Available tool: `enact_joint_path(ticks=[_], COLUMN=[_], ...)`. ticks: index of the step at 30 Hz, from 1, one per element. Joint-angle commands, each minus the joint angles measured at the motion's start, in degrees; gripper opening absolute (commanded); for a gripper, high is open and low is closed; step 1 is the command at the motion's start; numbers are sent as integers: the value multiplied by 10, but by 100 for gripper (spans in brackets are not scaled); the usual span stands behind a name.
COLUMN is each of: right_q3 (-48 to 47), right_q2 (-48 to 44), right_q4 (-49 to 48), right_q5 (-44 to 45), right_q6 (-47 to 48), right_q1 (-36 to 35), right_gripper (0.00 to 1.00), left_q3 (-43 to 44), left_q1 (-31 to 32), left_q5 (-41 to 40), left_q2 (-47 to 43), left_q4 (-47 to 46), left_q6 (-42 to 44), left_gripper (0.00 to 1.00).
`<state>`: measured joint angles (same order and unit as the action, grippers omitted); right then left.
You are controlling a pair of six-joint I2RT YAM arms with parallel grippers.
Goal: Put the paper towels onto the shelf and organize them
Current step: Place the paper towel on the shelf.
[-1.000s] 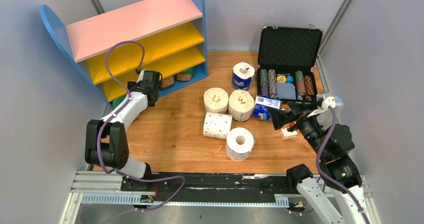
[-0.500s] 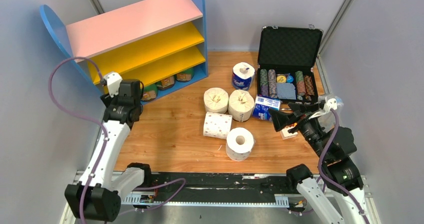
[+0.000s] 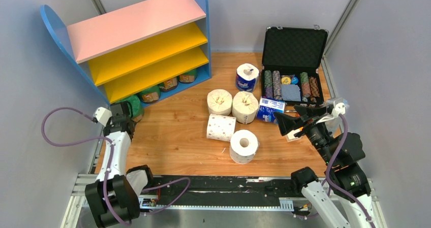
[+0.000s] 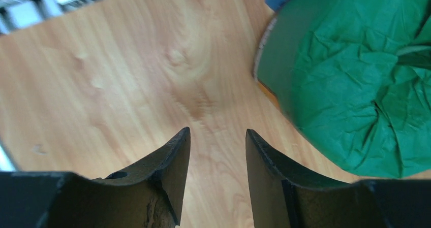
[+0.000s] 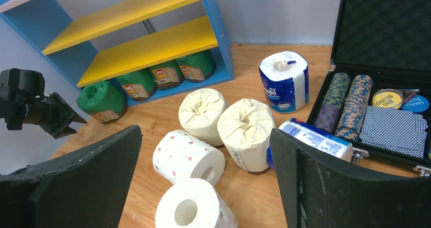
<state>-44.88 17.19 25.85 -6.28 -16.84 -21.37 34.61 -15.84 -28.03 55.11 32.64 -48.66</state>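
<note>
Green-wrapped rolls [image 5: 152, 80] fill most of the bottom tier of the shelf [image 3: 137, 22]; a fourth green roll [image 4: 356, 80] stands at the shelf's near corner, just ahead and to the right of the left gripper [image 4: 216, 152], whose jaws are part-way apart and hold nothing. Two cream-wrapped rolls [image 3: 233, 103], a blue-white printed roll [image 3: 247, 76], a dotted roll [image 3: 220, 127] and a bare white roll [image 3: 243, 145] lie on the table, ahead of the right gripper [image 5: 206, 157], spread wide and empty. By my reckoning, roughly half remains; both yellow boards are bare.
</note>
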Motion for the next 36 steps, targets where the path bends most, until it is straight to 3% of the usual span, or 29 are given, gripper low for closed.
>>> enact_joint_path(ticks=[1,10,22,36], right_q3=[0,1,1,3], right_q2=[-5,1,13,24], right_q4=[-21,-21,-21,-21], right_q5=[9,13,15,15], right_q6=[-3,-1,1,-1], right_q1=[-6,-9,-10,-10], right_gripper=[100,100,100,100], left_q3=[-13,10,37,-21], left_q1=[-8,-12,-12,-12], left_q5=[70,63,50,82], left_q2=[16,78,86,140], left_q4=[-97,-184,-244,-362], left_q6=[-74,-91,-89,-124], left_gripper=[51,51,50,50])
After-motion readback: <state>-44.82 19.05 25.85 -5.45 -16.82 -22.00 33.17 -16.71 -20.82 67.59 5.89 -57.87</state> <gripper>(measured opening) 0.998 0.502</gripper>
